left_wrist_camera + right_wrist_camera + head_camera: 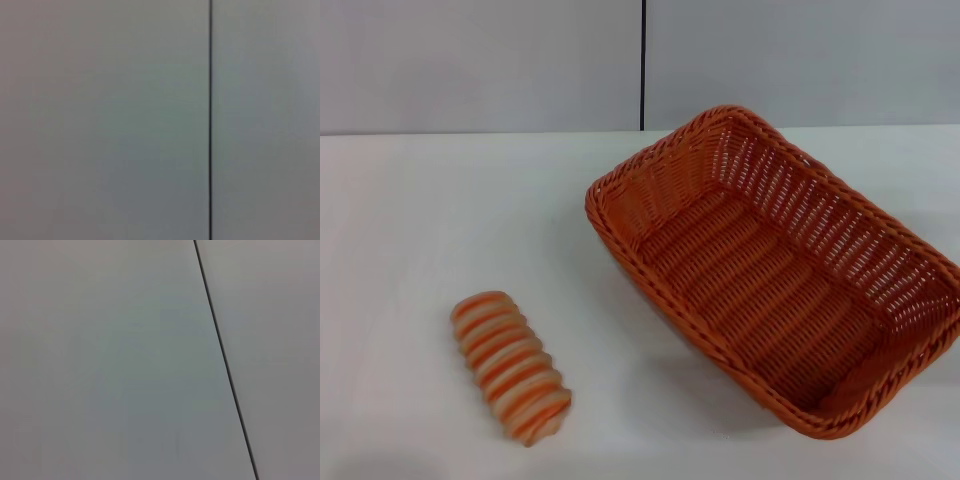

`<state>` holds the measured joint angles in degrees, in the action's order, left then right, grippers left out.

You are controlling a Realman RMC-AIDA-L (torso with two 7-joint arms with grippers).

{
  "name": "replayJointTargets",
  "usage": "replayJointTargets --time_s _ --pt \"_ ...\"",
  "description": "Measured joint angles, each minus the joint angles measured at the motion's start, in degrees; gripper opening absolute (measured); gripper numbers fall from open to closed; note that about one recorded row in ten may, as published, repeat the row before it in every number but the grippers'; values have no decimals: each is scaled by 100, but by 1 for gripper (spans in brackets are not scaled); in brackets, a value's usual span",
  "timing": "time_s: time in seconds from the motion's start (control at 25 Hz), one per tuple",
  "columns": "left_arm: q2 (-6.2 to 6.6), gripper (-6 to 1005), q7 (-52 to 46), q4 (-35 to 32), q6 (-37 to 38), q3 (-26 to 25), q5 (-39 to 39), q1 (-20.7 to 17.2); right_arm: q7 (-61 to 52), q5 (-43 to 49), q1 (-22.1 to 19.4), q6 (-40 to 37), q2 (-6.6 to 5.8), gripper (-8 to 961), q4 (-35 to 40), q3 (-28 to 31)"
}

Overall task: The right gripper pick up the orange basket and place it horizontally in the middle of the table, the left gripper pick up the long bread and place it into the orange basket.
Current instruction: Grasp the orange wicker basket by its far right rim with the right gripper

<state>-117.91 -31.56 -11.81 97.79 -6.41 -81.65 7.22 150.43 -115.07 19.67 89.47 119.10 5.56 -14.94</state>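
Observation:
The orange basket [780,265] lies on the white table [430,210] at the right, set at a slant, with its near right corner running to the picture's edge. Nothing lies inside it. The long bread [510,366], ridged with orange and cream stripes, rests on the table at the near left, well apart from the basket. Neither gripper shows in the head view. Both wrist views hold only a grey wall panel [100,120] with a dark seam [210,120].
A grey wall [480,60] with a vertical dark seam [643,60] stands behind the table's far edge. Bare white tabletop lies between the bread and the basket and along the far left.

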Motion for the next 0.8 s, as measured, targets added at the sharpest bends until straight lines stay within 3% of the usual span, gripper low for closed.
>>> replayJointTargets --time_s 0.56,0.68,0.76,0.8 --pt "1 841 45 157 -254 -66 2 91 -834 1 -246 -42 -29 758 231 81" --pt "-1 841 52 169 -369 -34 -25 164 -1674 168 -276 -238 -40 757 779 17" --pt "-2 840 54 205 -459 -26 -33 198 -2638 550 -326 -399 -31 757 1500 -4" --pt "-2 840 54 226 -498 -26 -33 208 -3708 1044 -342 -568 -14 756 2200 -33"
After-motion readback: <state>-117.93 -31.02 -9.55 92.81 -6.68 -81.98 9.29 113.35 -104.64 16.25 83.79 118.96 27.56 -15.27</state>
